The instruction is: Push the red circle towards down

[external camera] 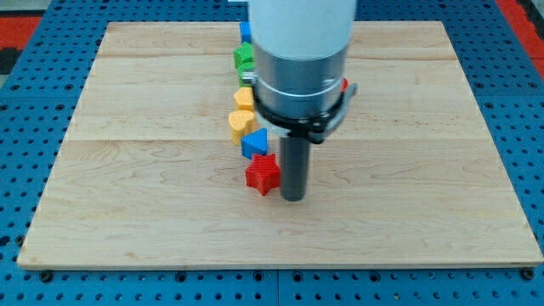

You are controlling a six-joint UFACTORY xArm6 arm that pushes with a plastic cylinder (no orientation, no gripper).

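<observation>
The tool, a plain upright rod holding nothing, rests its tip (292, 198) on the table (127, 212) just right of the red star (263, 174), while the red circle (344, 85), seemingly that sliver mostly hidden behind the arm, lies beyond and up-right, so the tip must get above it.

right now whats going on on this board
My tip rests on the wooden board, just to the view's right of a red star. Above the star runs a line of blocks: a blue one, two yellow ones, two green ones and another blue one. The red circle is mostly hidden behind my arm.
</observation>
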